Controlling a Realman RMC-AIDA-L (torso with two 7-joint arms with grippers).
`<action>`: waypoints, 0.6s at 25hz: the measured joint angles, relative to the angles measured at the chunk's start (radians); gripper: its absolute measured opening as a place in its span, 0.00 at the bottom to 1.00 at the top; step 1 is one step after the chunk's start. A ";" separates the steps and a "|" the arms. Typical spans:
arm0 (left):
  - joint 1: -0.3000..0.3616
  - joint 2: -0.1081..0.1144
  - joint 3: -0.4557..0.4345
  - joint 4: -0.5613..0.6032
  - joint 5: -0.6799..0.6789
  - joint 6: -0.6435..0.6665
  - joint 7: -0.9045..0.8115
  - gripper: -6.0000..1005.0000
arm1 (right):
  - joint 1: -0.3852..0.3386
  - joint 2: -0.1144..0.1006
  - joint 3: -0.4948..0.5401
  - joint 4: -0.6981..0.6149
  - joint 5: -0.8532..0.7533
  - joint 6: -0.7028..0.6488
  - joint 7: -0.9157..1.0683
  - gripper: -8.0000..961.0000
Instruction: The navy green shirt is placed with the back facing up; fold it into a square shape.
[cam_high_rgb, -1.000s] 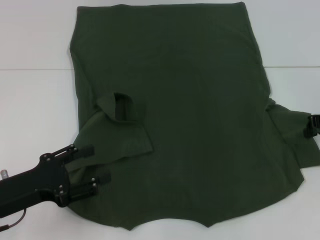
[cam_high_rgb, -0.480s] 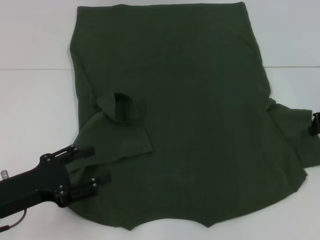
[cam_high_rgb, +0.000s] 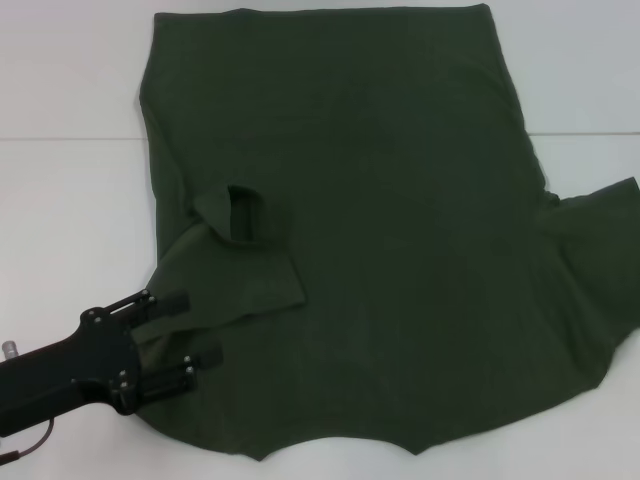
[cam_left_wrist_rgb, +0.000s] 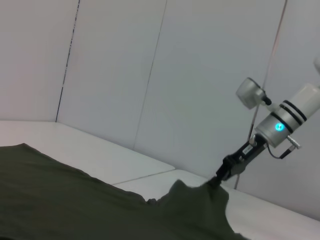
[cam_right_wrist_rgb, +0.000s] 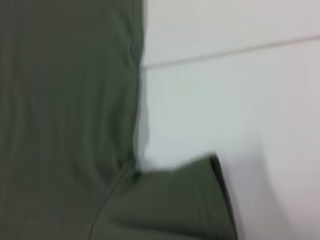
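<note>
- navy green shirt (cam_high_rgb: 360, 230) lies spread on the white counter (cam_high_rgb: 70, 200), back up; left sleeve (cam_high_rgb: 245, 265) is folded in onto the body, right sleeve (cam_high_rgb: 590, 260) is held up by the right gripper.
- left gripper (cam_high_rgb: 180, 335) sits at the shirt's near-left edge, fingers spread, nothing between them.
- right gripper (cam_left_wrist_rgb: 227, 170) is out of the head view; the left wrist view shows it at the lifted right sleeve tip. Fingers: cannot tell.
- Judgement: pinch the sleeve firmly, carry it low across, and lay it to mirror the left fold.
</note>
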 joint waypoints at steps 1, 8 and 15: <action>0.000 0.000 0.000 0.000 0.000 0.000 0.000 0.82 | -0.004 -0.003 0.002 -0.009 0.015 -0.004 -0.001 0.03; -0.004 0.000 0.000 0.004 -0.001 0.000 -0.011 0.82 | 0.007 -0.006 -0.008 -0.058 0.115 -0.048 -0.022 0.04; -0.005 0.002 0.000 0.005 0.000 -0.004 -0.012 0.82 | 0.105 0.037 -0.103 -0.054 0.121 -0.090 -0.022 0.05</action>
